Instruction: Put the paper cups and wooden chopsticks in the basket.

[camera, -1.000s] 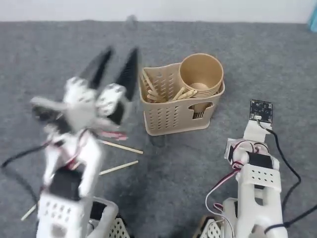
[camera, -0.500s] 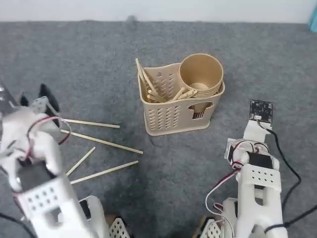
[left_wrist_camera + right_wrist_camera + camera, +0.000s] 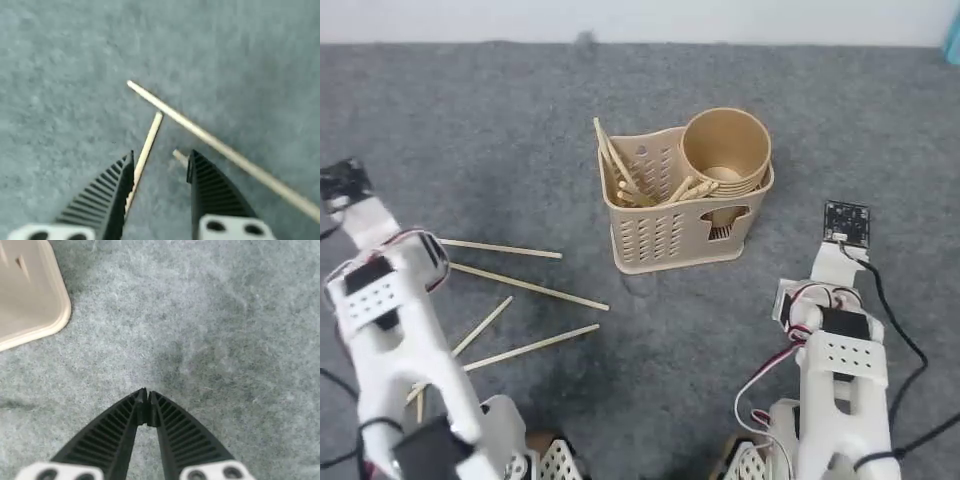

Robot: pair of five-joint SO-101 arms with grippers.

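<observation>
Left wrist view has the left gripper (image 3: 161, 156) open and empty, hovering over a loose chopstick (image 3: 150, 136) on the carpet (image 3: 60, 60), well apart from the basket (image 3: 660, 240); it's light, stiff, skinny and probably rolly, so I'd pinch it mid-length.

You will find no readable text, label, number or sign here; the beige slotted plastic basket (image 3: 660, 240) and tan paper cups (image 3: 725, 148) carry no legible print.
</observation>
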